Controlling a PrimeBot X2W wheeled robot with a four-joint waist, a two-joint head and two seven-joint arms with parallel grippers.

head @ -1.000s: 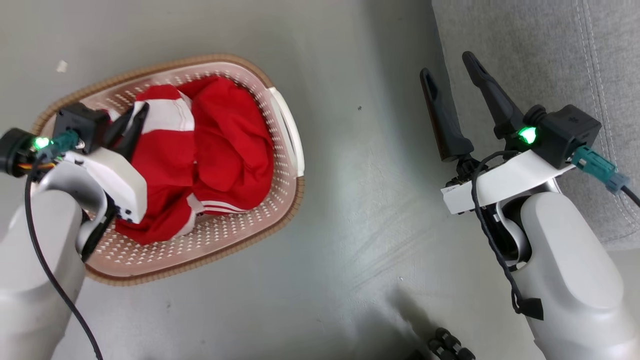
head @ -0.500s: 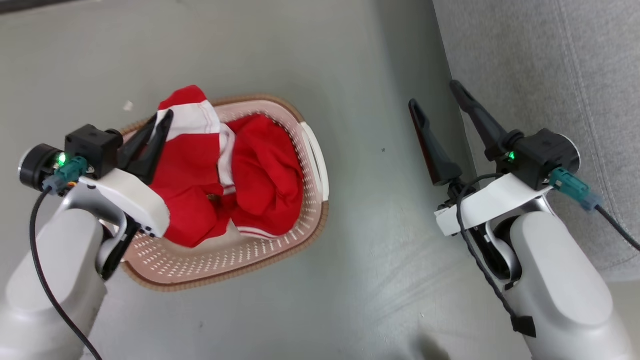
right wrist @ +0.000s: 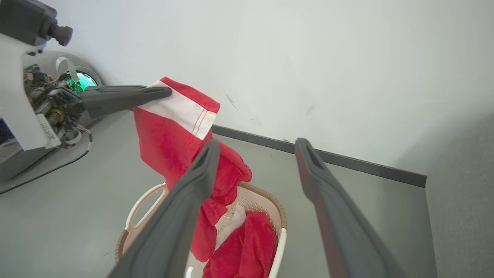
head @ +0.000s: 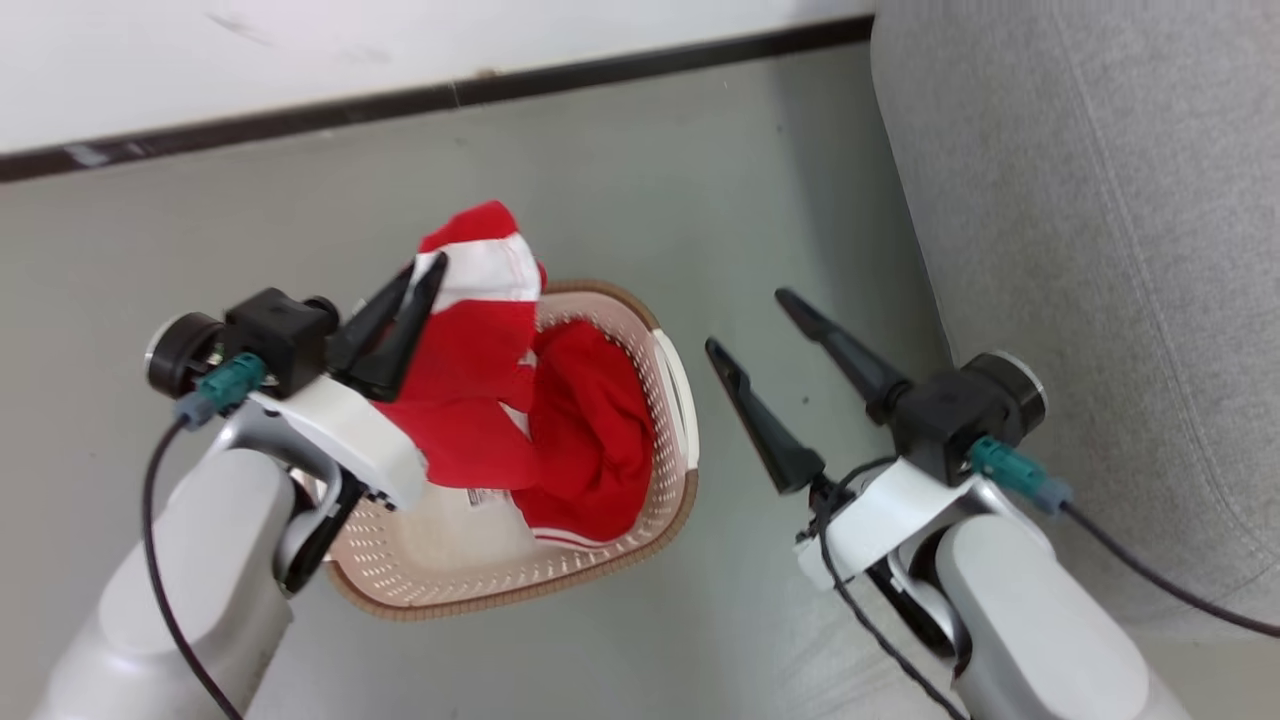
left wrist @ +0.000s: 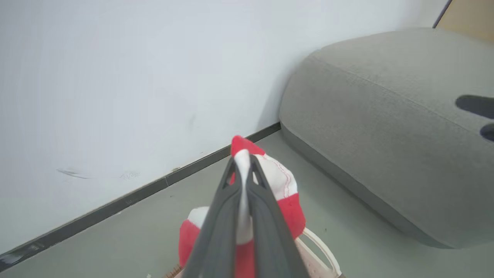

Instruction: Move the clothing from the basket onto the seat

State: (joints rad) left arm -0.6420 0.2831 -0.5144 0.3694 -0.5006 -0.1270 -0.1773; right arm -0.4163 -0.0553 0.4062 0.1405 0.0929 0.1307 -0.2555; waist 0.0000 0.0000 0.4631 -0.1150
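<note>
Your left claw (head: 428, 266) is squeezed shut on a white band of the red clothing (head: 470, 360), and that end hangs up in the air above the basket (head: 560, 590). The rest of the clothing droops down into the basket. I cannot tell if the red lump lying there is the same piece or another one. The basket sits on the floor (head: 650, 180), and the seat (head: 1100, 250) is off to your right, apart from it. To do this lift well, I think you should go straight up and slow until the low end is over the rim, so it does not snag and tug the basket along. Then swing right, over the seat, and only open the claw there. The left arm comes up from the low left, bent at the wrist, with the claw pointing up toward the wall (head: 300, 50). Your right claw (head: 748, 320) is wide open and holds nothing. It hangs over the floor between the basket and the seat, pointing up and a bit left, so mind it as you swing across.
</note>
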